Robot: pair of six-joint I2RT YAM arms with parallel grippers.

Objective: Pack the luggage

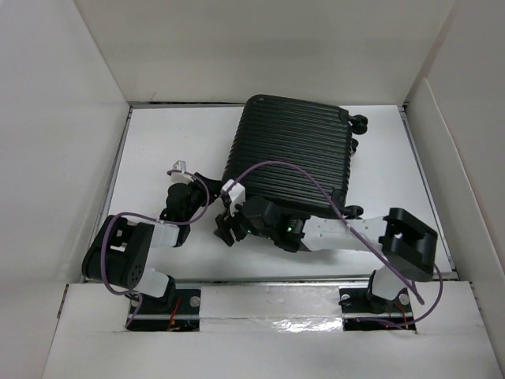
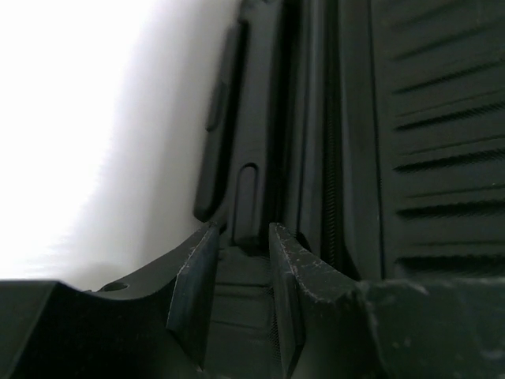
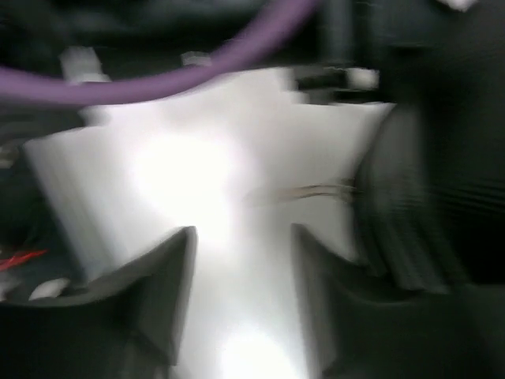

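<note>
The luggage [image 1: 292, 162] is a black ribbed suitcase lying flat and closed at the back middle of the table, with its wheels to the right. My left gripper [image 1: 201, 185] is at its left side. In the left wrist view the left gripper [image 2: 241, 230] has its jaws a narrow way apart. Its tips are just short of a slotted black piece [image 2: 247, 197] on the suitcase's side [image 2: 442, 158], beside a long side handle [image 2: 217, 118]. My right gripper [image 1: 224, 223] is open and empty over the white table at the suitcase's near left corner [image 3: 410, 213]. Its view is blurred, and the right gripper [image 3: 243, 233] has nothing between its jaws.
White walls [image 1: 63, 118] close in the table on the left, back and right. A raised white ledge [image 1: 268, 296] runs along the near edge between the arm bases. Purple cables [image 1: 316, 181] loop over the suitcase and around the left arm. Caster wheels [image 1: 360, 123] stick out at the suitcase's back right.
</note>
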